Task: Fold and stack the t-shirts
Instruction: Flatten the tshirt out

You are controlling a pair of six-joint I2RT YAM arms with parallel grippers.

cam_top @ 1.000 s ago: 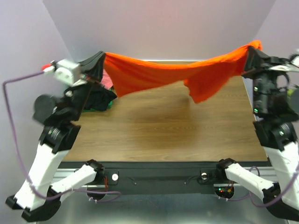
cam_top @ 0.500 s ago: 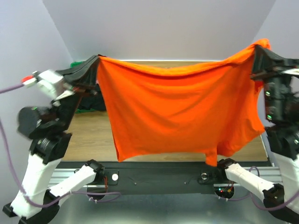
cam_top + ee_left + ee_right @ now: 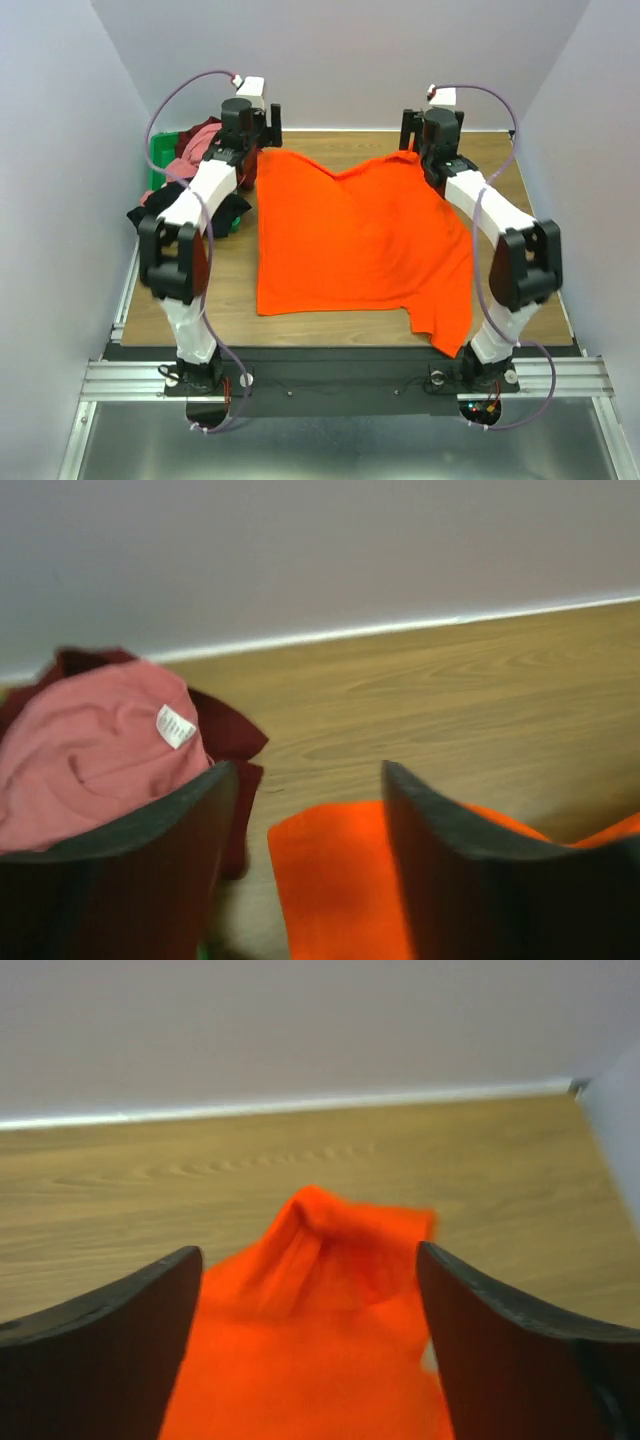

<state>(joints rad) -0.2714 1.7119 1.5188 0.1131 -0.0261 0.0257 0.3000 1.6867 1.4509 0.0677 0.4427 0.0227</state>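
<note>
Beside the pink and maroon t-shirts [image 3: 200, 140] heaped at the green bin [image 3: 157, 165], the left gripper [image 3: 308, 800] is being held wide open, empty. The orange t-shirt [image 3: 350, 240], stretched in the air between both arms a second ago, is now dropping onto the table [image 3: 232, 300], released also by the wide-open right gripper [image 3: 308, 1260]. Spreading is being judged done; folding is being awaited.
</note>
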